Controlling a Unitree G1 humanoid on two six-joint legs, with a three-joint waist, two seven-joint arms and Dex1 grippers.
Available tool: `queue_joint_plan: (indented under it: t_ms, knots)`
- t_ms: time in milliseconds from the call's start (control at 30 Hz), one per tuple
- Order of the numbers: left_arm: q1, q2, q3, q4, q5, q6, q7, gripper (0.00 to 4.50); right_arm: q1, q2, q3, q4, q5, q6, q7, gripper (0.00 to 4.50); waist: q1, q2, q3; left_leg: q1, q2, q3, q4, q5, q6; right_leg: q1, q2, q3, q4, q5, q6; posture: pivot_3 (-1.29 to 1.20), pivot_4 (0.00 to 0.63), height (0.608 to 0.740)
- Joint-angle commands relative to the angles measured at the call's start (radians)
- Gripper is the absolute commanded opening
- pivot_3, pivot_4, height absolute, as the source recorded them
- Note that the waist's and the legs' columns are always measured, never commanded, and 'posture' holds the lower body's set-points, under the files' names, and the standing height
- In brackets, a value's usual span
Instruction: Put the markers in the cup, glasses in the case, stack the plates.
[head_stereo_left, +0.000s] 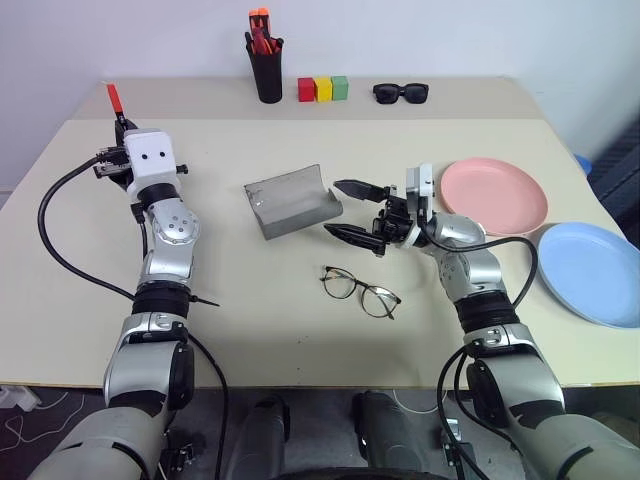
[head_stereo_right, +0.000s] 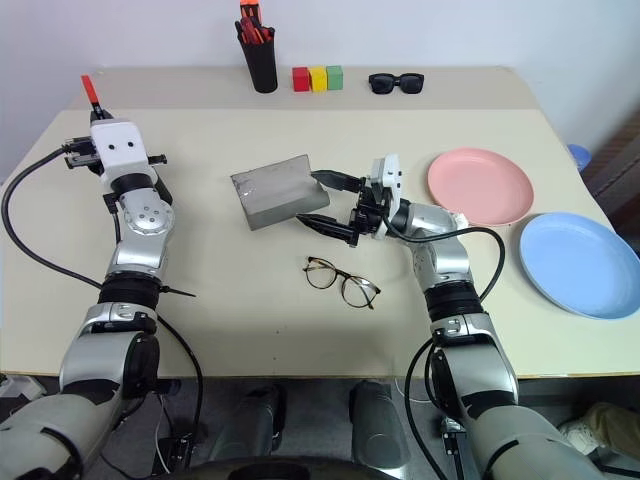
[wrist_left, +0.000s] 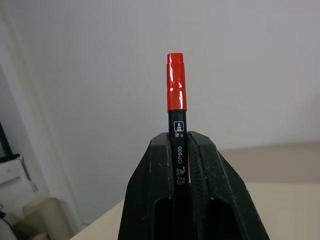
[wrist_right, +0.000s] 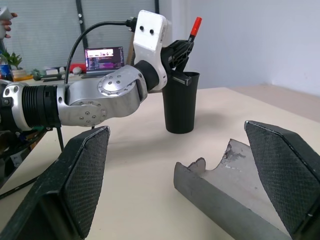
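My left gripper (wrist_left: 178, 137) is shut on a black marker with a red cap (wrist_left: 176, 90), cap end up. In the right wrist view it (wrist_right: 180, 50) hangs just above the rim of the tapered black cup (wrist_right: 180, 105); the head views hide the cup behind that wrist. My right gripper (head_stereo_left: 338, 208) stands open, fingers level, beside the right end of the open grey case (head_stereo_left: 292, 200), holding nothing. The wire-rimmed glasses (head_stereo_left: 360, 290) lie on the table in front of the case. The pink plate (head_stereo_left: 493, 195) and the blue plate (head_stereo_left: 592, 272) lie side by side at the right.
At the table's back stand a black cylinder of orange-red pens (head_stereo_left: 266, 70), three coloured blocks (head_stereo_left: 323, 89) and black sunglasses (head_stereo_left: 401, 93). A person's hand (wrist_right: 5, 15) shows far off in the right wrist view.
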Motion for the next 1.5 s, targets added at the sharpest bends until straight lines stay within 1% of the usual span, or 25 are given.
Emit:
queue_joint_plan:
  t_ms: [33, 200, 300, 500, 633, 700, 733, 800, 867, 900, 1033, 1100, 1133, 1200, 1267, 1400, 1500]
  knots:
    - [0.009, 0.002, -0.006, -0.042, 0.002, -0.008, 0.002, 0.27, -0.032, 0.005, -0.021, -0.050, 0.021, -0.003, -0.003, 4.46, 0.000, 0.000, 0.000, 0.000, 0.000, 0.000, 0.000, 0.000, 0.000, 0.000, 0.000, 0.000, 0.000, 0.000, 0.000, 0.00, 0.150, 0.740]
    - [0.019, -0.001, -0.005, -0.051, 0.002, -0.006, 0.002, 0.27, -0.032, 0.007, -0.022, -0.050, 0.020, -0.006, -0.003, 4.46, 0.000, 0.000, 0.000, 0.000, 0.000, 0.000, 0.000, 0.000, 0.000, 0.000, 0.000, 0.000, 0.000, 0.000, 0.000, 0.00, 0.150, 0.740]
    - [0.033, -0.003, -0.005, -0.068, 0.005, -0.002, 0.004, 1.28, -0.035, 0.007, -0.024, -0.047, 0.019, -0.008, -0.004, 4.46, 0.000, 0.000, 0.000, 0.000, 0.000, 0.000, 0.000, 0.000, 0.000, 0.000, 0.000, 0.000, 0.000, 0.000, 0.000, 0.00, 0.150, 0.740]
    - [0.058, -0.022, 0.000, -0.134, -0.011, 0.010, -0.014, 4.22, -0.039, 0.005, -0.025, -0.040, 0.017, -0.011, -0.005, 4.46, 0.000, 0.000, 0.000, 0.000, 0.000, 0.000, 0.000, 0.000, 0.000, 0.000, 0.000, 0.000, 0.000, 0.000, 0.000, 0.00, 0.150, 0.740]
    - [0.065, -0.049, 0.000, -0.238, -0.044, 0.051, -0.068, 4.22, -0.042, -0.003, -0.028, -0.040, 0.009, -0.002, -0.024, 4.46, 0.000, 0.000, 0.000, 0.000, 0.000, 0.000, 0.000, 0.000, 0.000, 0.000, 0.000, 0.000, 0.000, 0.000, 0.000, 0.00, 0.150, 0.740]
    - [0.073, -0.061, -0.011, -0.318, -0.065, 0.109, -0.130, 4.22, -0.037, -0.014, -0.026, -0.052, 0.001, 0.010, -0.039, 4.46, 0.001, 0.000, 0.000, 0.000, 0.000, 0.000, 0.000, 0.000, 0.000, 0.000, 0.000, 0.000, 0.000, 0.000, 0.000, 0.00, 0.150, 0.740]
    - [0.074, -0.066, -0.016, -0.353, -0.096, 0.146, -0.189, 4.22, -0.032, -0.019, -0.025, -0.061, -0.001, 0.015, -0.044, 4.46, 0.002, 0.000, 0.000, 0.000, 0.000, 0.000, 0.000, 0.000, 0.000, 0.000, 0.000, 0.000, 0.000, 0.000, 0.000, 0.00, 0.150, 0.740]
    - [0.076, -0.061, -0.048, -0.476, -0.169, 0.291, -0.355, 4.22, -0.008, -0.039, -0.026, -0.101, -0.012, 0.036, -0.075, 4.46, 0.001, 0.000, 0.000, 0.000, 0.000, 0.000, 0.000, 0.000, 0.000, 0.000, 0.000, 0.000, 0.000, 0.000, 0.000, 0.00, 0.150, 0.740]
    - [0.076, -0.030, -0.085, -0.630, -0.306, 0.522, -0.573, 4.22, 0.050, -0.079, -0.035, -0.194, -0.007, 0.079, -0.104, 4.46, 0.005, 0.000, 0.000, -0.001, 0.000, 0.000, 0.000, 0.000, 0.000, 0.000, 0.000, 0.000, 0.000, 0.000, 0.000, 0.00, 0.150, 0.740]
    - [0.075, -0.018, -0.094, -0.675, -0.343, 0.592, -0.637, 4.22, 0.069, -0.093, -0.038, -0.223, -0.004, 0.094, -0.114, 4.46, 0.004, 0.000, 0.000, -0.002, 0.000, 0.000, 0.000, 0.000, 0.000, 0.000, 0.000, 0.000, 0.000, 0.000, 0.000, 0.00, 0.150, 0.740]
    - [0.074, 0.117, -0.179, -0.770, -0.466, 0.785, -0.972, 4.22, 0.166, -0.160, -0.062, -0.345, 0.008, 0.135, -0.149, 4.46, -0.005, 0.001, 0.000, -0.001, 0.000, 0.000, 0.000, 0.000, 0.000, -0.001, 0.000, 0.000, 0.000, 0.000, 0.000, 0.00, 0.150, 0.740]
    - [0.053, 0.204, -0.231, -0.743, -0.492, 0.834, -1.143, 4.22, 0.226, -0.196, -0.080, -0.404, 0.007, 0.151, -0.171, 4.46, -0.006, 0.001, 0.000, 0.000, 0.000, 0.000, -0.001, 0.000, 0.000, -0.001, 0.001, 0.000, 0.001, 0.000, 0.000, 0.00, 0.150, 0.740]
    - [0.038, 0.242, -0.261, -0.714, -0.488, 0.830, -1.223, 4.22, 0.252, -0.207, -0.089, -0.427, 0.006, 0.154, -0.184, 4.46, -0.007, 0.001, 0.000, 0.000, 0.000, 0.000, -0.001, 0.000, 0.000, -0.001, 0.001, 0.000, 0.001, 0.000, 0.000, 0.00, 0.150, 0.740]
    - [0.013, 0.292, -0.310, -0.660, -0.471, 0.800, -1.332, 4.22, 0.285, -0.218, -0.100, -0.458, 0.008, 0.158, -0.207, 4.46, -0.008, 0.001, 0.000, 0.000, 0.000, 0.000, -0.002, 0.000, 0.000, -0.001, 0.001, 0.001, 0.001, 0.000, -0.001, 0.00, 0.150, 0.740]
    - [-0.029, 0.324, -0.364, -0.564, -0.427, 0.749, -1.420, 4.22, 0.308, -0.220, -0.108, -0.486, 0.012, 0.161, -0.229, 4.46, -0.004, 0.001, 0.000, 0.000, 0.000, 0.001, -0.002, 0.000, 0.000, -0.001, 0.001, 0.001, 0.000, 0.000, -0.001, 0.00, 0.150, 0.740]
    - [-0.092, 0.339, -0.421, -0.423, -0.356, 0.641, -1.515, 4.22, 0.331, -0.218, -0.115, -0.520, 0.018, 0.167, -0.259, 4.46, -0.001, 0.001, 0.000, 0.000, 0.000, 0.001, -0.001, 0.000, 0.000, 0.000, 0.001, 0.001, 0.000, 0.000, -0.001, 0.00, 0.150, 0.740]
    - [-0.168, 0.312, -0.463, -0.275, -0.321, 0.569, -1.614, 4.22, 0.351, -0.212, -0.115, -0.534, 0.015, 0.155, -0.280, 4.46, 0.000, 0.001, 0.000, -0.001, 0.000, 0.001, -0.001, 0.000, 0.000, 0.000, 0.001, 0.001, -0.001, 0.000, -0.001, 0.00, 0.150, 0.740]
